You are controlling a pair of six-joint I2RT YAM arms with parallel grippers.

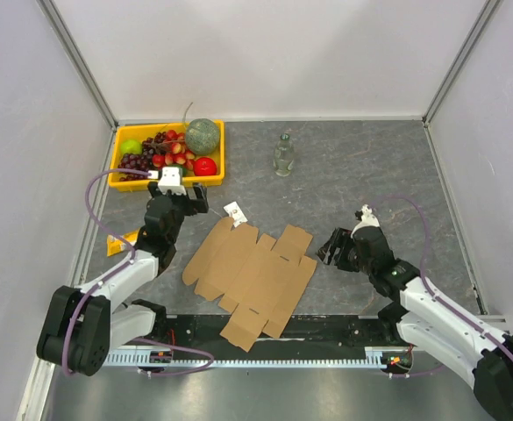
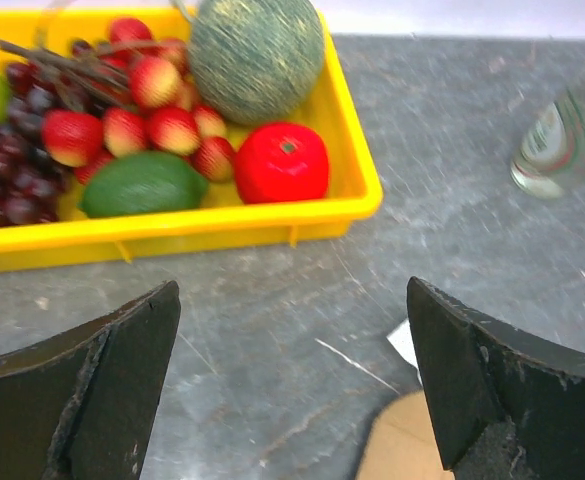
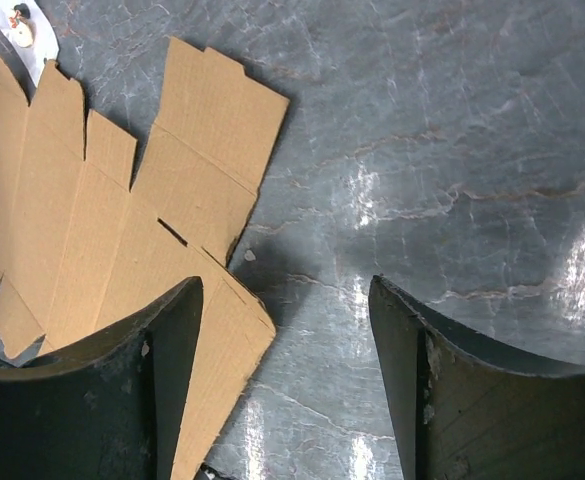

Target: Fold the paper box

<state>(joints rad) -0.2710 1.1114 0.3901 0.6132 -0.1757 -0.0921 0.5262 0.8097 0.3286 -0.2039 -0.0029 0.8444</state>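
A: Where's the box (image 1: pixel 252 281)?

B: Flat on the counter (image 1: pixel 370 175), unfolded, flaps and tabs spread out. It sits between the two arms, toward the near edge. Its nearest flap laps onto the black strip there.

A: Left gripper (image 1: pixel 181 195)?

B: Fingers wide apart, nothing in them. It's over bare counter between the tray (image 1: pixel 168 124) and the box's far-left corner, not touching either. Left wrist view: gripper (image 2: pixel 292 290) faces the tray (image 2: pixel 172 235), with a corner of cardboard (image 2: pixel 402 445) showing just under the right finger.

A: Right gripper (image 1: pixel 335 248)?

B: Also apart and empty. It's just beside the box's right edge. Right wrist view: gripper (image 3: pixel 285 285) has bare counter in the gap, and its left finger (image 3: pixel 162 360) overlaps the box (image 3: pixel 102 220) edge. Can't tell if it touches.

A: Anything else on the counter?

B: The yellow tray, full of fruit, far left. A clear bottle (image 1: pixel 283 156) upright at far centre, well apart from the box. A small white tag (image 1: pixel 235 211) just off the box's far edge.
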